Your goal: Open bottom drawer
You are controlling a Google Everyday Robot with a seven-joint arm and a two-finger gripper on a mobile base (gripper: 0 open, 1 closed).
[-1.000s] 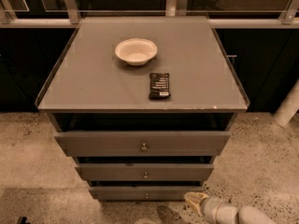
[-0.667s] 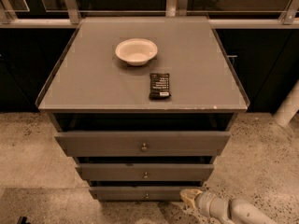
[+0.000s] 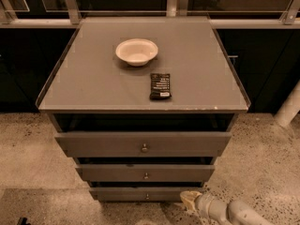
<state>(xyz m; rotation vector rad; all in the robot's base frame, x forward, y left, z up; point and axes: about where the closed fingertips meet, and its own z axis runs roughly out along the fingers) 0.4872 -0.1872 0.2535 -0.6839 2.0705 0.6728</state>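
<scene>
The bottom drawer (image 3: 136, 194) is the narrowest grey front of three, low in the cabinet, with a small round metal knob (image 3: 147, 196) at its centre. It looks closed or nearly so. My gripper (image 3: 188, 201) comes in from the lower right, close to the floor, at the drawer's right end and to the right of the knob. Its cream fingertips (image 3: 191, 199) point left towards the drawer front. The pale arm (image 3: 234, 212) trails off to the lower right.
The middle drawer (image 3: 146, 173) and the top drawer (image 3: 143, 144) sit above, each with a knob. On the cabinet top (image 3: 93, 78) are a white bowl (image 3: 136, 51) and a dark snack bar (image 3: 160, 86). A white post (image 3: 289, 107) stands right on the speckled floor.
My gripper has moved down and a little left, closer to the bottom drawer's right end. The drawers, the bowl and the bar have not moved.
</scene>
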